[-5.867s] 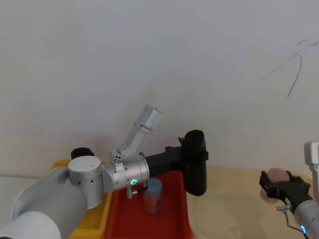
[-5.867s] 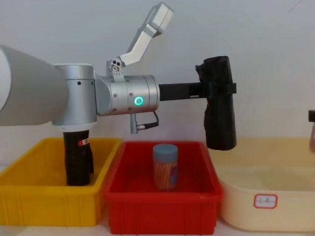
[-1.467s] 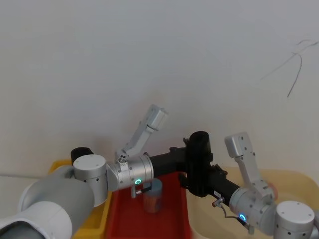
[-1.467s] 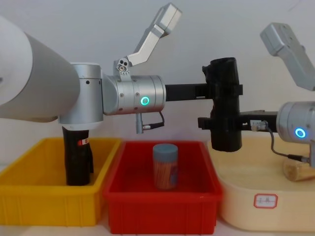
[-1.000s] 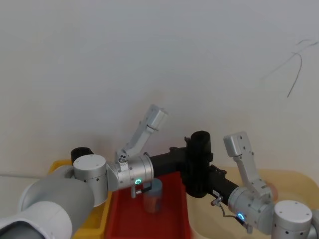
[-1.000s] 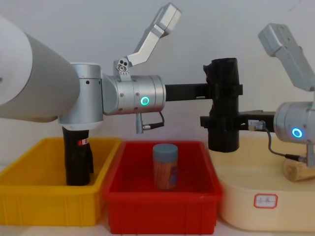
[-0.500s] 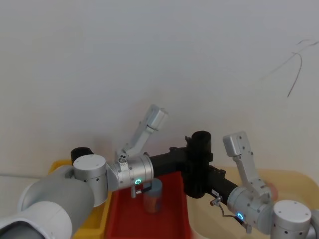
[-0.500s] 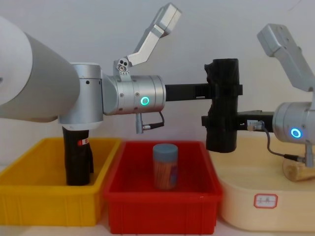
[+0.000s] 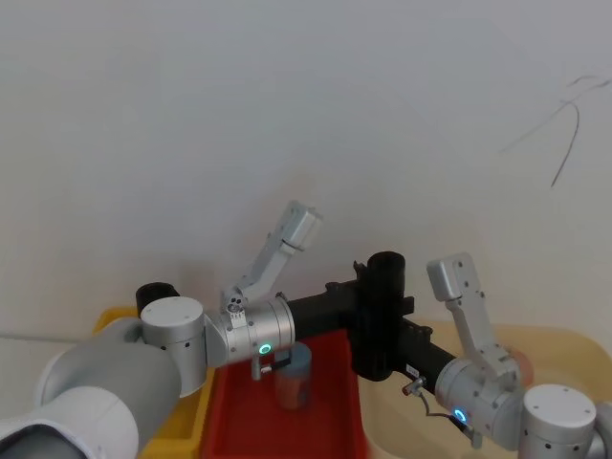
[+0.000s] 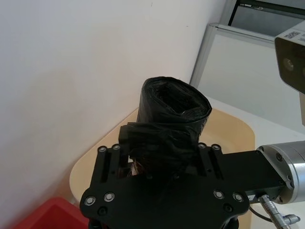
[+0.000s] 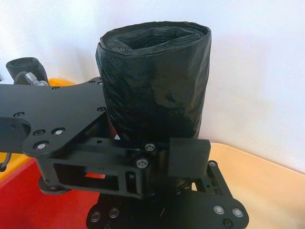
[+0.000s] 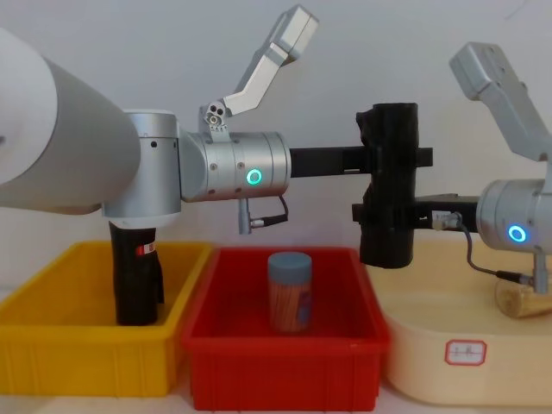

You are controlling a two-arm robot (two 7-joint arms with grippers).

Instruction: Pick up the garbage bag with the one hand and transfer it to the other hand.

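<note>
The garbage bag hangs upright in mid-air, above the seam between the red bin and the cream tub, with its lower end just over the red bin's right rim. Taking the bag as the landmark, the left gripper reaches it from the red-bin side, on the arm with the green ring light, and its fingers are opening to let go of the bag's upper part, a little below the open top. The right gripper comes in from the cream-tub side, on the arm with the blue ring light, and sits lower on the bag than the left one. In the right wrist view its fingers stand on either side of the roll and look pressed against the wrinkled film.

Below the bag and towards the left arm, a blue-lidded jar stands in the red bin. Farther on the same side, the slimmer black roll with a red-and-white label stands upright in the yellow bin.
</note>
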